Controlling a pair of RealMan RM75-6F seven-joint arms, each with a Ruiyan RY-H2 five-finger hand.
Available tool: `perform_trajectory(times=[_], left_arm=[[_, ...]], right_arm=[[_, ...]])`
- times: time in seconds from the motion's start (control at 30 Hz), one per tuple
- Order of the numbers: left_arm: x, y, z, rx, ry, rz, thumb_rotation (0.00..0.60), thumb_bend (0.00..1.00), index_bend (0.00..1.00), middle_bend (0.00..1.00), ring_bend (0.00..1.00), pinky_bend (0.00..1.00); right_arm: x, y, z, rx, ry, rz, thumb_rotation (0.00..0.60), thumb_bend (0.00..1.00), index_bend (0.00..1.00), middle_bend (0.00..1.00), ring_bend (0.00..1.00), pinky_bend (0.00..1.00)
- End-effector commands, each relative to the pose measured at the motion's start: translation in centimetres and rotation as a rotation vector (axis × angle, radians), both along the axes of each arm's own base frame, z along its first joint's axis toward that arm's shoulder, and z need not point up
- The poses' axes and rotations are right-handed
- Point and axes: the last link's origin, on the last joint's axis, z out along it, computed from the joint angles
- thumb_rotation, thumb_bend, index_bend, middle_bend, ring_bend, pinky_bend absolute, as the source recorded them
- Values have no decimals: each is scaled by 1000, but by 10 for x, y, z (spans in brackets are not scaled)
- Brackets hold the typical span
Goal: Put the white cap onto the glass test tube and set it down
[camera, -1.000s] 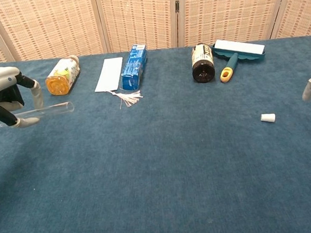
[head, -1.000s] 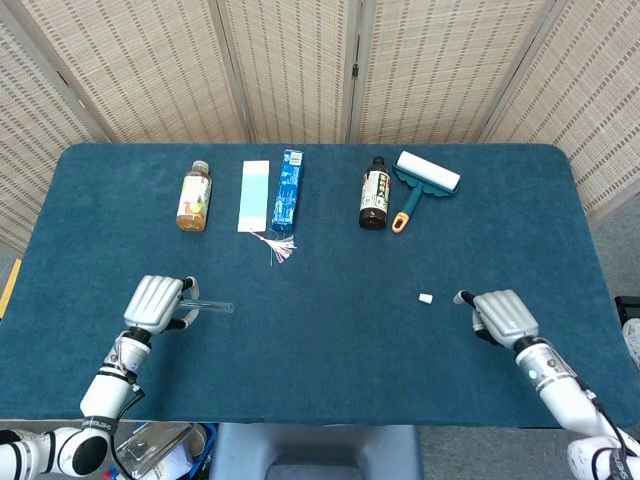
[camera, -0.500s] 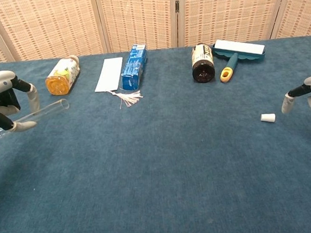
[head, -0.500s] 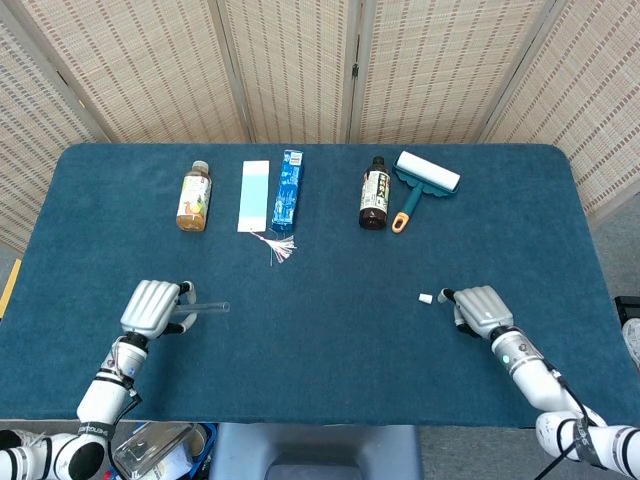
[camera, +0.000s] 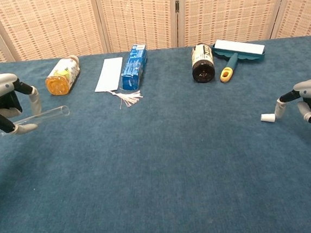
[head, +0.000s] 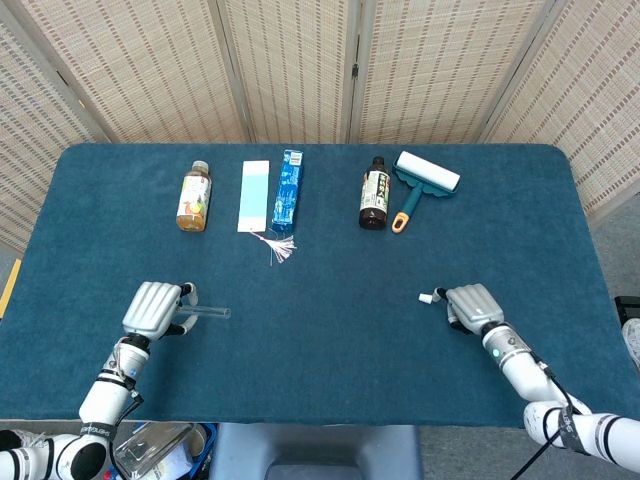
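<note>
Now we are reaching for the white cap [camera: 268, 117] with our right hand [camera: 308, 100]. That hand is holding nothing; its fingers are bent a little and apart, and one fingertip [camera: 279, 108] is touching the cap or sitting just beside it. We cannot tell which. The cap is lying on its side on the blue table [head: 330, 330], well apart from the bottles and the roller at the back.

Our left hand [camera: 0, 103] is pinching the glass test tube [camera: 45, 116], holding it up off the table with its open end pointing toward the middle.

We think the cap could roll away easily, so we are wanting to close on it slowly from both sides. We should keep the tube very steady while we do that.
</note>
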Motion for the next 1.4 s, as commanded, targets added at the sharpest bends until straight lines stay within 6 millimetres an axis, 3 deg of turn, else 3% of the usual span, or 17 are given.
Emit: perform_trajectory(times=[0.03,0.77,1.1,1.17,1.27,1.4], left_arm=[[0,0,0,-1,0,0,600,357,657,1000,1000,1000],[2,-2,-2,-1,5,-5,600,357,656,1000,1000,1000],[3,-1,-1,1,7,-11,600,357,655,1000,1000,1000],[4,-1,-2,-1,8,-12,600,357,655,1000,1000,1000],[4,-3,-2,-3,9,-12,600,357,655,1000,1000,1000],[5,-4,-2,-4,9,-13,600,357,656,1000,1000,1000]], right_arm=[[3,-2,-3,0,-1,13,600,1000,280,1000,1000,1000],[25,-12,-6,-22,-9,100,600,1000,280,1000,1000,1000],[37,-1,25,-119,-64,142,600,999,280,1000,1000,1000],[37,2,33,-137,-76,149,600,890,280,1000,1000,1000],[37,6,42,-165,-86,161,600,519,280,997,1000,1000],[33,8,48,-206,-82,177,600,234,280,898,983,1000]])
